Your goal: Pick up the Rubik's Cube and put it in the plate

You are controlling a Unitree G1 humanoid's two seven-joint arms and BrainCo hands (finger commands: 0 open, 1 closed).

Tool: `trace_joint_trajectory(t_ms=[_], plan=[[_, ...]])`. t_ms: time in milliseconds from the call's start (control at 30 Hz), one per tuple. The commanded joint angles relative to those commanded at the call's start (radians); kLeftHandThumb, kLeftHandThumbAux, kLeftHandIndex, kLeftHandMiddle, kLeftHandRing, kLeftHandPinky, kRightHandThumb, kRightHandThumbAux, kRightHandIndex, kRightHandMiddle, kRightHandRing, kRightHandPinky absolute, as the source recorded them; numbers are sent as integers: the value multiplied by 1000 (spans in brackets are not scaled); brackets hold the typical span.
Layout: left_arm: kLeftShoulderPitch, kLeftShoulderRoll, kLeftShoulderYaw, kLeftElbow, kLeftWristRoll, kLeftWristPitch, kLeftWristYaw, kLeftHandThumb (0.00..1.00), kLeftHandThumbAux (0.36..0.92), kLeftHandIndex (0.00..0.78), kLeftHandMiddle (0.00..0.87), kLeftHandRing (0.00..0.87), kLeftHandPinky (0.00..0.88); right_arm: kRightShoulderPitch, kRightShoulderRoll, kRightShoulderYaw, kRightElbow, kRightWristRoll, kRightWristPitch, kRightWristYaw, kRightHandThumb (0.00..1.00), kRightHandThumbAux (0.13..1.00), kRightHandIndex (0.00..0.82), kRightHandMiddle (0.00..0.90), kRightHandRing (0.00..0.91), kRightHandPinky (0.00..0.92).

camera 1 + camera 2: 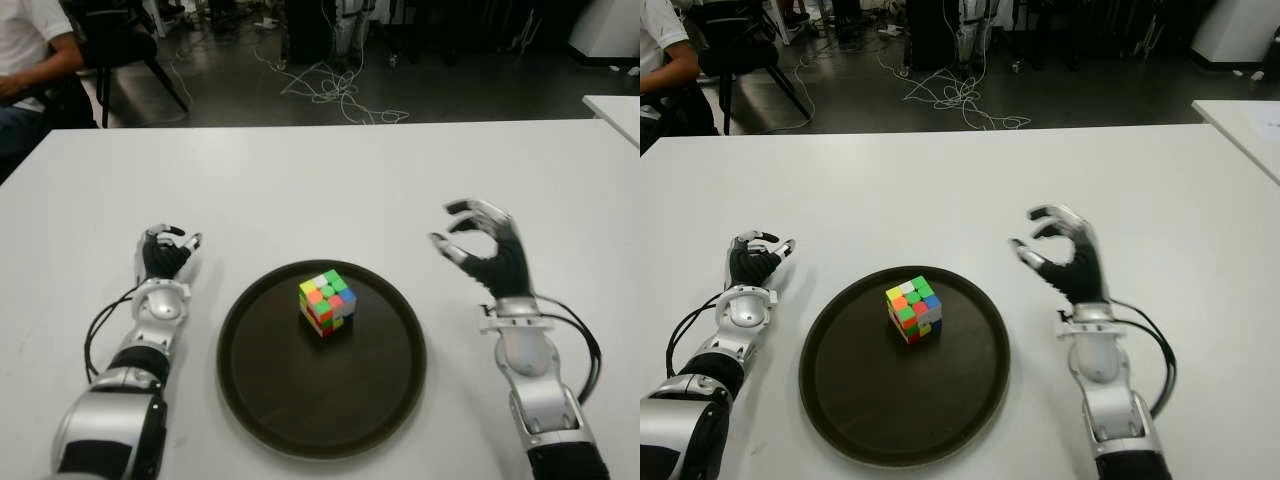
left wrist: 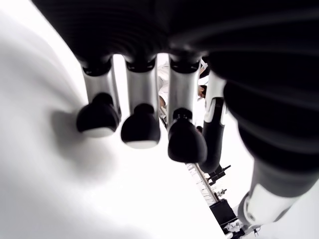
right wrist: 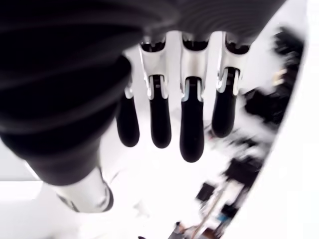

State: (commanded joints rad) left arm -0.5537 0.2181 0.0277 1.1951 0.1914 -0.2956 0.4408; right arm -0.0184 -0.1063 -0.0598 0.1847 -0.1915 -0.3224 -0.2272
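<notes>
1. Your Rubik's Cube [image 1: 326, 302] sits inside the round dark brown plate [image 1: 270, 400], a little toward the far side of its middle, with one corner turned toward you. Its top face shows green, yellow, orange, white and blue squares.
2. The plate lies flat on the white table [image 1: 320, 180], near your front edge and between the two hands. The cube touches only the plate's floor; neither hand is on it.
3. Your right hand [image 1: 487, 250] shows to the right of the plate, apart from its rim. It stands palm toward the plate, fingers [image 3: 191, 124] loosely curved and spread, thumb set apart from them. It holds nothing. The right wrist view confirms this: four dark fingertips hang free with only white surface and blurred background beyond them.
4. Your left hand [image 1: 164, 253] shows to the left of the plate, also apart from the rim and low over the table. Its fingers [image 2: 139, 130] are curled in toward the palm. In the left wrist view the rounded fingertips point down at the white tabletop with nothing between them, so it is closed on nothing. You cannot tell whether the fingertips touch the table.
5. Beyond the far edge of the table you see a dark floor with loose white cables [image 1: 330, 90].
6. At the far left a seated person [image 1: 25, 60] in a white top is partly in view beside a black chair [image 1: 120, 40].
</notes>
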Motion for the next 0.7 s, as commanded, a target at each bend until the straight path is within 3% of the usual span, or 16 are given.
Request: trace_joint_trajectory(t_ms=[133, 500, 700], plan=[[-5, 7, -3, 13, 5, 5, -3, 708, 706, 442, 842, 844, 836, 4, 12, -24, 58, -21, 26, -58, 213, 816, 703, 818, 829, 816], [-12, 17, -6, 32, 12, 18, 2, 709, 705, 442, 838, 836, 828, 1, 38, -37, 70, -60, 71, -157, 160, 827, 720, 821, 830, 817], [-9, 18, -7, 33, 10, 7, 5, 711, 704, 443, 841, 840, 831, 3, 49, -52, 64, -4, 68, -133, 133, 827, 714, 819, 826, 811]])
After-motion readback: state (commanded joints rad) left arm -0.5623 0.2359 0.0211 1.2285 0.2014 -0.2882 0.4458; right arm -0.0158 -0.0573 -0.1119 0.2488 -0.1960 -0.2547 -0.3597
